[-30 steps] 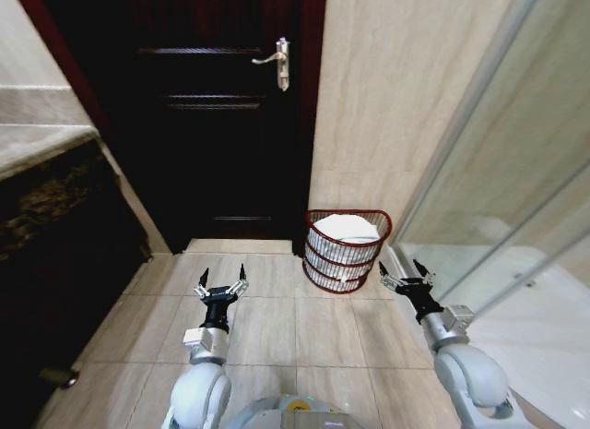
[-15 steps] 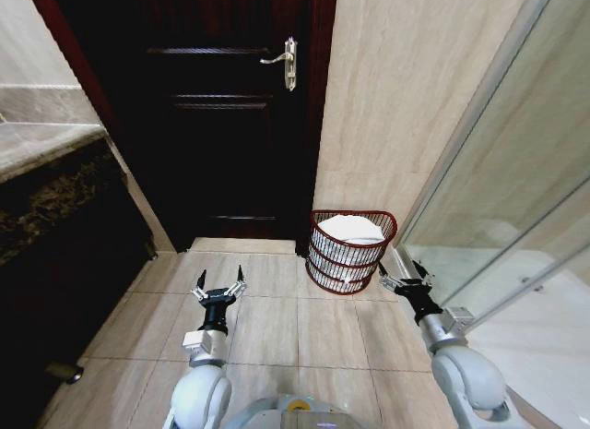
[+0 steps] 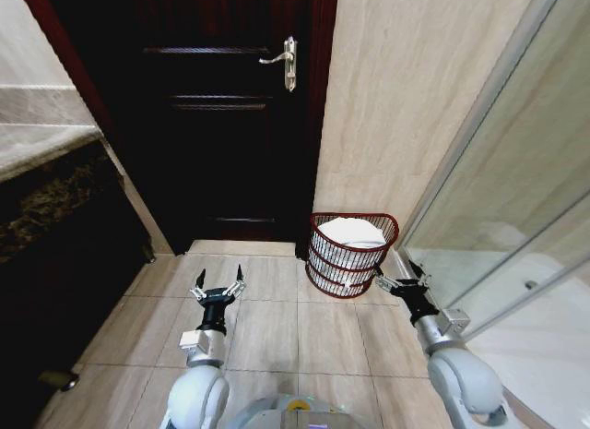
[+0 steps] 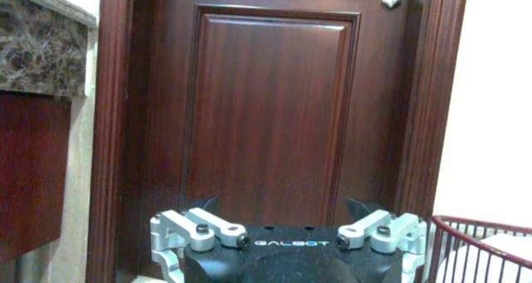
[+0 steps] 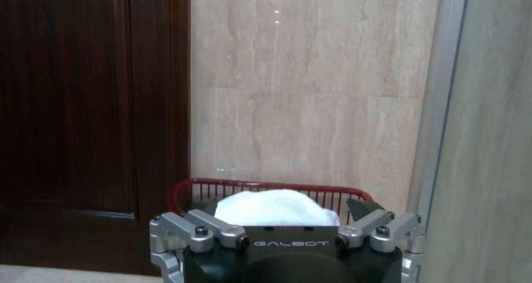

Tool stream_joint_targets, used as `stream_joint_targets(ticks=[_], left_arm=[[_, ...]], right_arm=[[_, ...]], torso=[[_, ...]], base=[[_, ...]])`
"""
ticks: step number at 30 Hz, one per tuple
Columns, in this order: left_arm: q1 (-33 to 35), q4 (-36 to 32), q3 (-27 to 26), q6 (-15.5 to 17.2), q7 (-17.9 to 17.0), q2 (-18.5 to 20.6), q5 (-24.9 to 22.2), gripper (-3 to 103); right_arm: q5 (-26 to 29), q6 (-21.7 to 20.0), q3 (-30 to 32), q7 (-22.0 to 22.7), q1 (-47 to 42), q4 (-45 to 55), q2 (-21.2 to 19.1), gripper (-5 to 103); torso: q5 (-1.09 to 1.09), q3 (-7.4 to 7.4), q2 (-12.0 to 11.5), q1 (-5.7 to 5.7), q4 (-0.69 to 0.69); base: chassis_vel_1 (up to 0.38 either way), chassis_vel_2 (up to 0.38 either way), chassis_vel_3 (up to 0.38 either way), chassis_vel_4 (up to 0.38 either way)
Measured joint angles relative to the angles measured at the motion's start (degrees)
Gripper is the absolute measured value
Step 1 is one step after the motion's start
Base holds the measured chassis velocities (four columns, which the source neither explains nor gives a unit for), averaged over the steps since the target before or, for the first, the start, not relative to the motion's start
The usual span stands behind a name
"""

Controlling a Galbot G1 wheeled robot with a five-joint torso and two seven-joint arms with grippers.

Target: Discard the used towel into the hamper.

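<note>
I note hamper [image 3: 351, 255] shifted slightly right, 1 o'clock; towel [image 3: 350, 231] inside. Left gripper [image 3: 218, 284], right gripper [image 3: 402, 278] spread, empty. Task looks done.

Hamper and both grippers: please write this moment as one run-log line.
towel: in hamper | left gripper: open, empty, over floor | right gripper: open, empty, beside hamper

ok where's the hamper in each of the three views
Head view: hamper on the floor against the beige wall, right of the dark door.
Left wrist view: its red rim at one corner.
Right wrist view: centred, white towel inside.
Shared landmark: the dark door.
</note>
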Motion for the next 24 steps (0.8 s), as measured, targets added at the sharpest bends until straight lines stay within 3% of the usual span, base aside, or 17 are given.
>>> stream_joint_targets(ticks=[13, 20, 24], left_arm=[[-1.9, 1.4, 0.3, -0.6, -2.1, 0.5, 0.4, 100], [-2.9, -0.3, 0.4, 4.1, -2.2, 1.3, 0.3, 100], [-2.5, -2.8, 0.4, 8.7, -2.1, 1.8, 0.4, 100]], right_arm=[[0.8, 0.2, 1.1, 0.5, -0.1, 0.0, 0.6, 100], [0.8, 1.8, 2.4, 2.1, -0.8, 1.4, 2.4, 100], [-1.0, 4.8, 4.0, 2.5, -1.4, 1.7, 4.7, 100]], torso=[[0.00, 0.00, 0.0, 0.00, -0.01], [-0.01, 0.00, 0.0, 0.00, 0.00], [0.00, 0.08, 0.1, 0.01, 0.02]], base=[[0.000, 0.000, 0.000, 0.000], [0.000, 0.000, 0.000, 0.000], [0.000, 0.000, 0.000, 0.000]])
